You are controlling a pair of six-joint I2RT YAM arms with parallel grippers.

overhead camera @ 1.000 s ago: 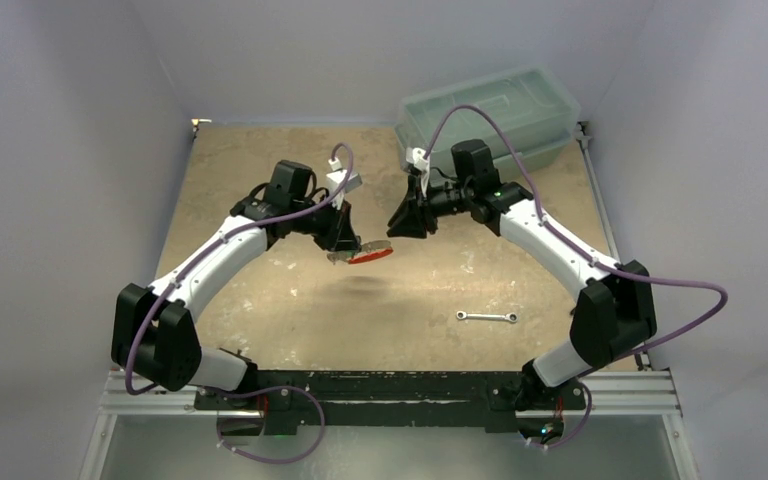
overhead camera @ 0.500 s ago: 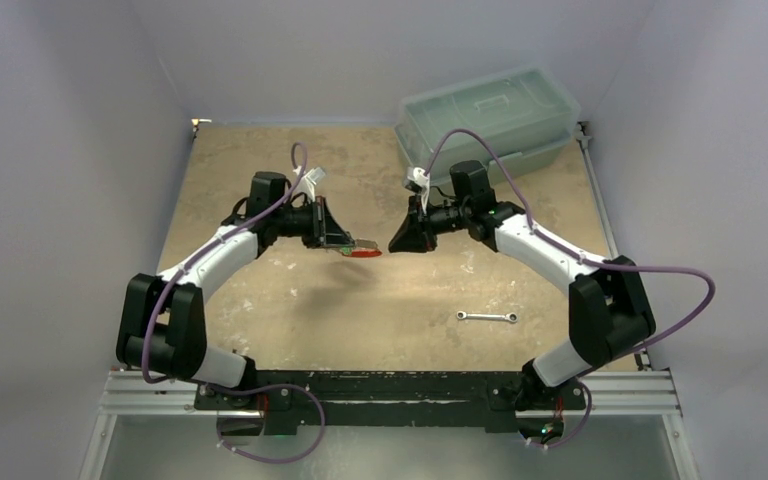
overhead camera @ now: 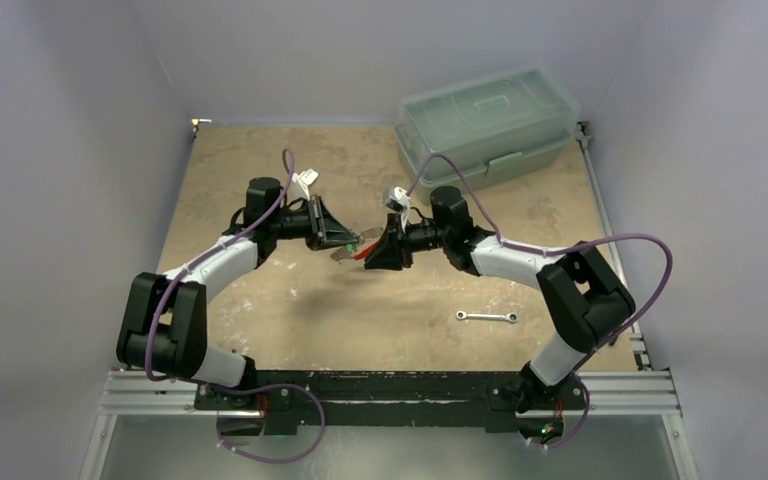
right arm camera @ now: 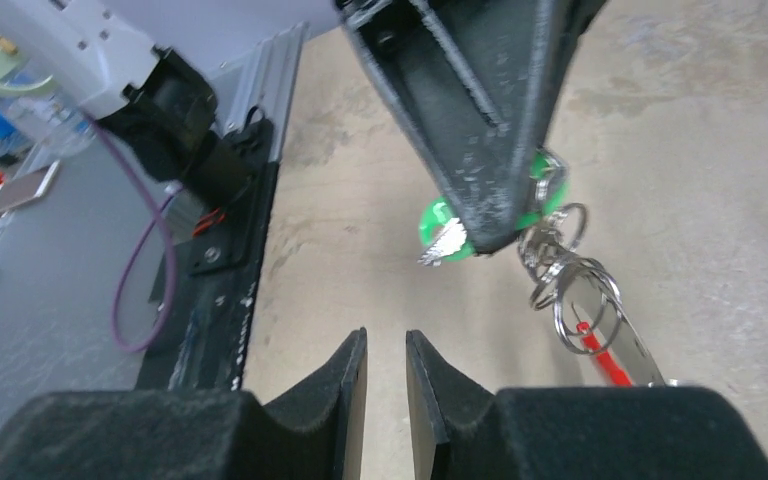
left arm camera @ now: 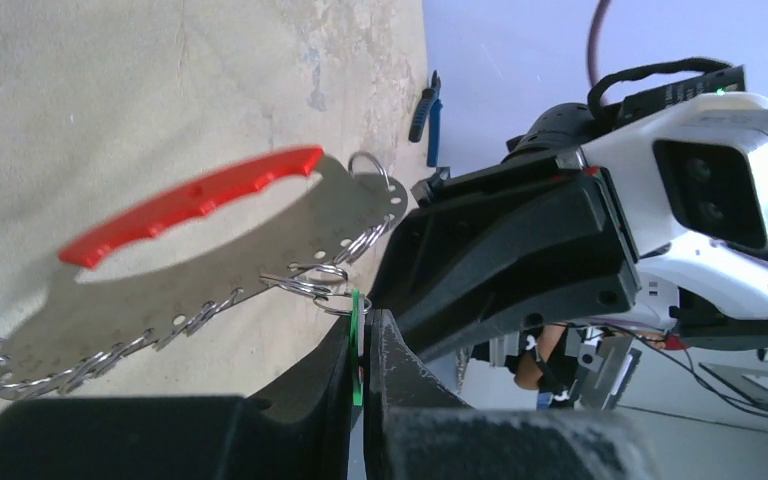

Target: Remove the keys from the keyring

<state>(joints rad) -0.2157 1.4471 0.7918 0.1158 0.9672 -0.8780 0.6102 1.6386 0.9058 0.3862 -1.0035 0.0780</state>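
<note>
The keyring [left arm camera: 210, 270] is a flat pale loop with a red section [left arm camera: 190, 200], fringed with small split rings [left arm camera: 305, 285]. It hangs in the air between the two arms in the top view [overhead camera: 357, 250]. My left gripper [left arm camera: 363, 345] is shut on the green-headed key [left arm camera: 356, 320], which hangs from one ring. The key also shows in the right wrist view [right arm camera: 438, 225], under the left fingertips [right arm camera: 480, 200]. My right gripper [right arm camera: 386, 345] is open by a narrow gap and empty, just short of the key and rings [right arm camera: 570, 280]. No other keys show.
A slim silver wrench [overhead camera: 487, 317] lies on the tan table [overhead camera: 260, 300] at the right front. A clear lidded plastic box [overhead camera: 490, 115] stands at the back right. Grey walls close in the table on three sides.
My right gripper has moved left, close up to the keyring. My left gripper, still holding the keyring, has turned level toward the right gripper.
</note>
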